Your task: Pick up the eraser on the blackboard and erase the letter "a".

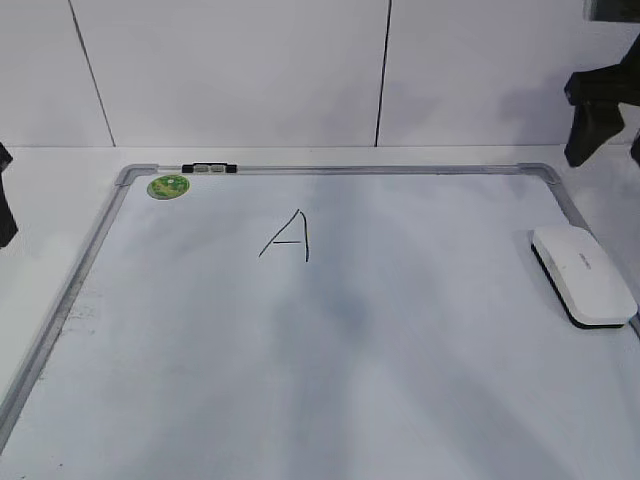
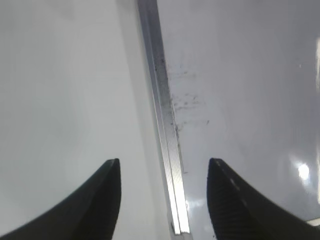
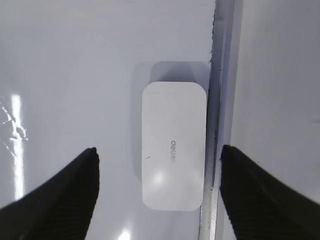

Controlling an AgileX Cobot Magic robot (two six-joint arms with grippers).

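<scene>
With the right gripper point(image 3: 157, 192) spread wide above it, the eraser point(image 3: 173, 145) between its fingers looks light, rigid and slick, so pinch its long sides.

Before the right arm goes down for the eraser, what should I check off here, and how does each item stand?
1. Right gripper open, fingers either side of the eraser: ok.
2. Eraser lying flat on the blackboard, against its right frame edge: ok.
3. Room for the finger on the frame side: cannot tell.
4. Left gripper open, empty, over the left frame edge: ok.
5. Lowercase "a" located: not ok, only a capital A shows.
</scene>
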